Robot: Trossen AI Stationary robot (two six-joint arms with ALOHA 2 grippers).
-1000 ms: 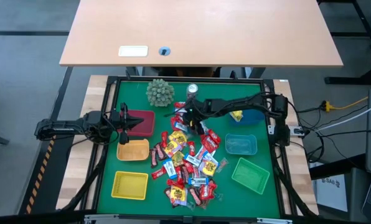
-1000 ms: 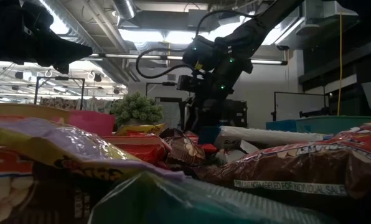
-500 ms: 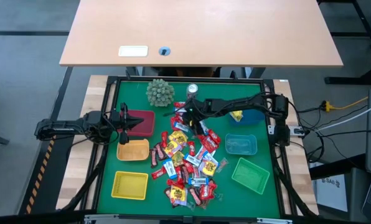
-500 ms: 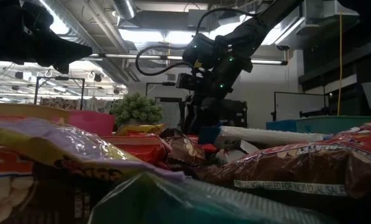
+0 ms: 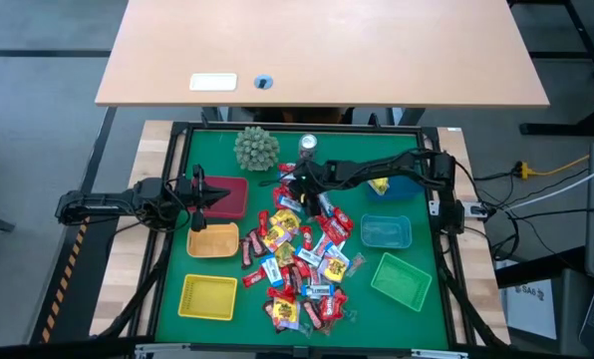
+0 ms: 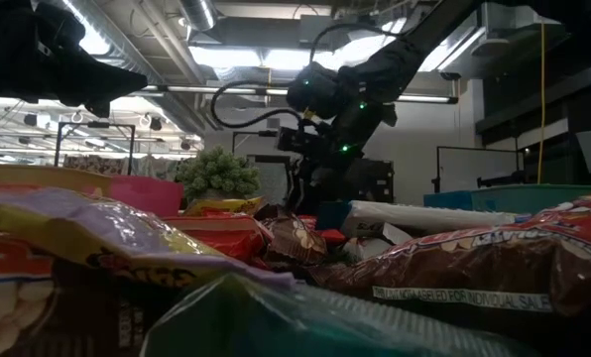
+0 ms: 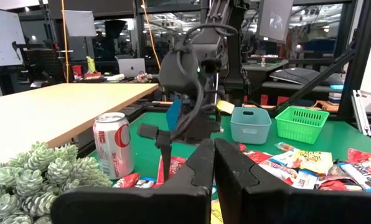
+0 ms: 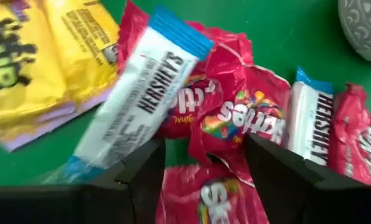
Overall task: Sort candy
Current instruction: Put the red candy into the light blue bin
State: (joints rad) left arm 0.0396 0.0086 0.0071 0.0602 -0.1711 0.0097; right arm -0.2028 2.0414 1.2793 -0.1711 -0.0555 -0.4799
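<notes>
The candy (image 5: pixel 302 254) lies in a loose pile down the middle of the green mat. My right gripper (image 5: pixel 290 191) is at the pile's far end, tilted downward and open. In the right wrist view its fingers (image 8: pixel 201 155) stand over red Skittles wrappers (image 8: pixel 235 115), next to a blue-white Hershey's bar (image 8: pixel 142 99) and a yellow pack (image 8: pixel 42 56). Whether the fingertips touch a wrapper, I cannot tell. My left gripper (image 5: pixel 205 194) waits level above the red basket (image 5: pixel 227 196), shut (image 7: pixel 213 155) and empty.
Orange (image 5: pixel 213 240) and yellow (image 5: pixel 208 296) baskets stand left of the pile. Pale blue (image 5: pixel 386 232), green (image 5: pixel 401 280) and blue (image 5: pixel 402 186) baskets stand on its right. A spiky green ball (image 5: pixel 256 147) and a can (image 5: pixel 308 146) sit at the far edge.
My right gripper has eased a little down and toward the table's left over the far end of the candy pile, still open. The candy has stayed where it was.
</notes>
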